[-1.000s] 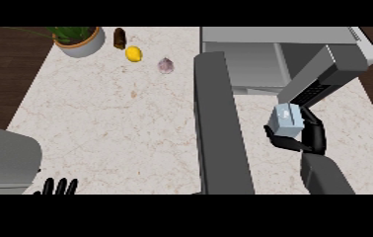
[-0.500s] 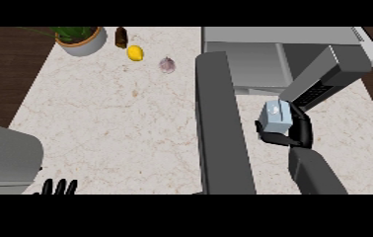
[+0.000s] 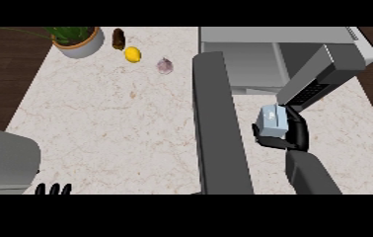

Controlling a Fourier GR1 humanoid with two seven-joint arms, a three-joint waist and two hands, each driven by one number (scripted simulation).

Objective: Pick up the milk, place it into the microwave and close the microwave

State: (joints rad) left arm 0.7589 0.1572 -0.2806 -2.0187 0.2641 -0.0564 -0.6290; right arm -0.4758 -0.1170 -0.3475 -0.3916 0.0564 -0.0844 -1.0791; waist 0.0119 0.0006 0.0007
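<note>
I see the microwave (image 3: 277, 58) at the counter's (image 3: 124, 132) far right, its open door (image 3: 218, 127) running toward me. Right of the door, my right hand (image 3: 287, 135) holds the milk (image 3: 274, 121) — just before the opening. Far left — a potted plant (image 3: 76, 39), then a bottle (image 3: 118, 38), lemon (image 3: 132, 54) and garlic (image 3: 165, 65). My left hand (image 3: 53, 189) rests at the lower-left edge.

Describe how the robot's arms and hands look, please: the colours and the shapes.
The right hand is black, with slim, jointed fingers and a thumb. It sits on a plain grey forearm, smooth and boxy, growing wider toward the lower edge of the view. Of the left hand only black, rounded fingertips show at the lower left edge; its forearm is out of view. No cables, markings or sleeves are visible.
</note>
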